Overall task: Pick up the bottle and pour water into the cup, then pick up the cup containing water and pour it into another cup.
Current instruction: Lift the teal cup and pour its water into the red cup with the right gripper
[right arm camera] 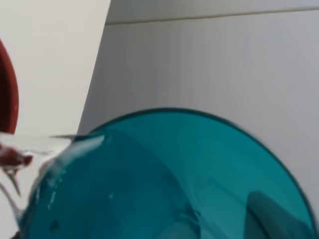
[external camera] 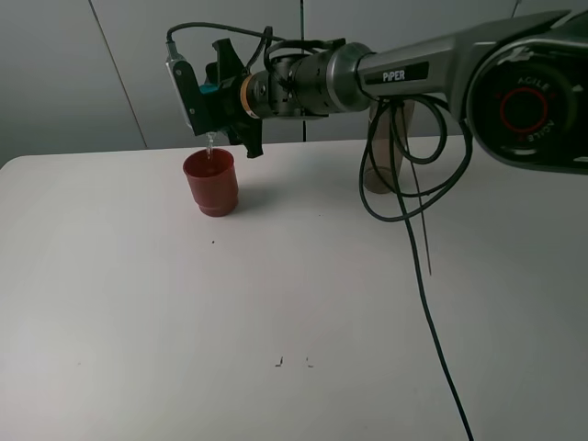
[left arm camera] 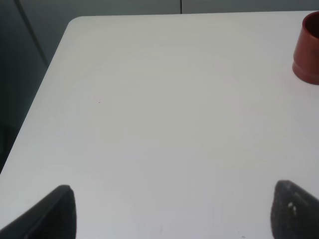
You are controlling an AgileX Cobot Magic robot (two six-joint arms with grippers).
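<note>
My right gripper [external camera: 213, 94] reaches across to the left and is shut on the teal cup [external camera: 209, 89], which is tipped on its side above the red-brown cup [external camera: 210, 182]. A thin stream of water [external camera: 210, 145] falls from its lip into the red-brown cup. In the right wrist view the teal cup [right arm camera: 164, 184] fills the frame, with water [right arm camera: 15, 164] running off its rim beside the red-brown cup's edge [right arm camera: 7, 89]. The bottle [external camera: 377, 161] stands at the back, partly hidden by the right arm and cables. My left gripper [left arm camera: 174, 216] hangs open over bare table, with the red-brown cup [left arm camera: 308, 50] far from it.
The white table [external camera: 276, 294] runs to its back edge behind the red-brown cup, and its left edge [left arm camera: 45, 84] shows in the left wrist view. Black cables [external camera: 418, 230] hang from the right arm down across the right half of the table.
</note>
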